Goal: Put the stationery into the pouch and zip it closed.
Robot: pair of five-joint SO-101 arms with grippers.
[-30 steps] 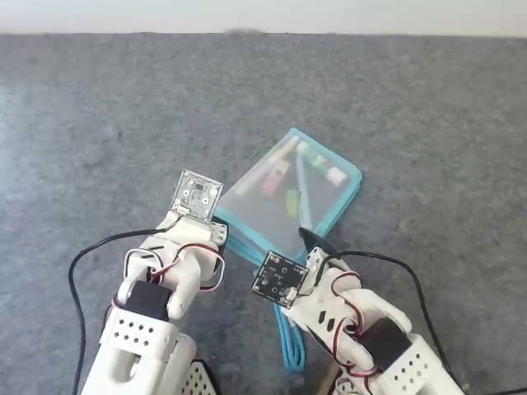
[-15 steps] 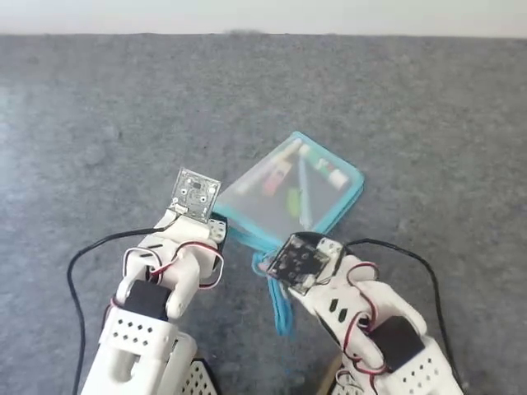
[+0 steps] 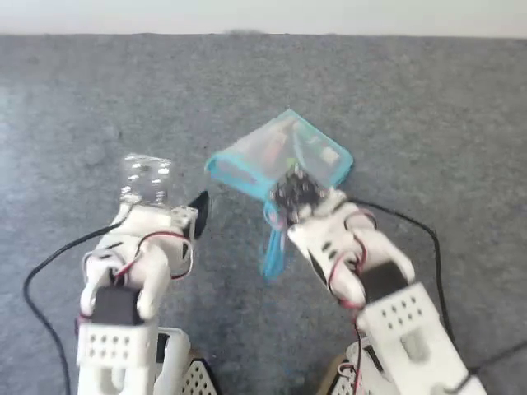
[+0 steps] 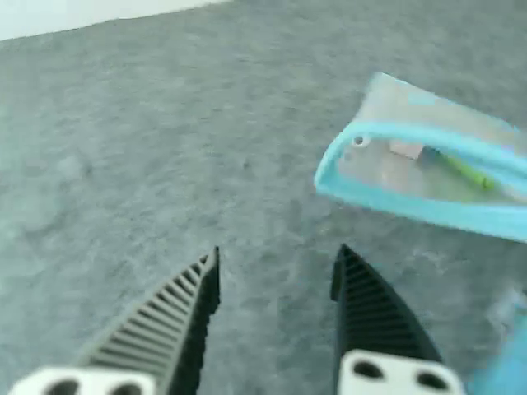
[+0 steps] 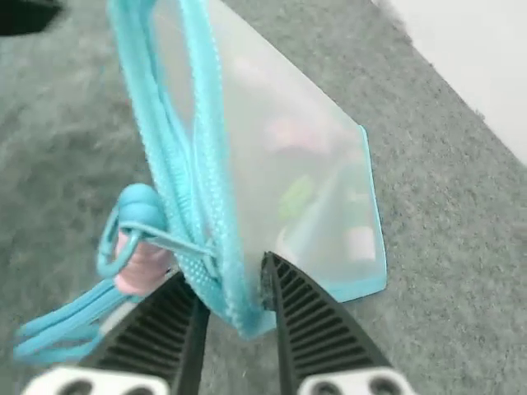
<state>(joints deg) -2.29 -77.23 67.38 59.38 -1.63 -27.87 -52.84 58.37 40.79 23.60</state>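
Right gripper [image 5: 233, 284] is pinched down on the zipper-edge corner of the pouch [image 3: 280, 156]. The pouch is tipped up on the grey felt table [image 3: 428, 107] near centre, with stationery [image 5: 296, 196] inside and its strap [image 3: 272, 247] trailing toward 6 o'clock. Left gripper [image 4: 278, 249] is about half open and empty, at 8 o'clock from the pouch, not touching it.

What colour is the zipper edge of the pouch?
The zipper edge of the pouch is turquoise blue, clearest in the right wrist view.
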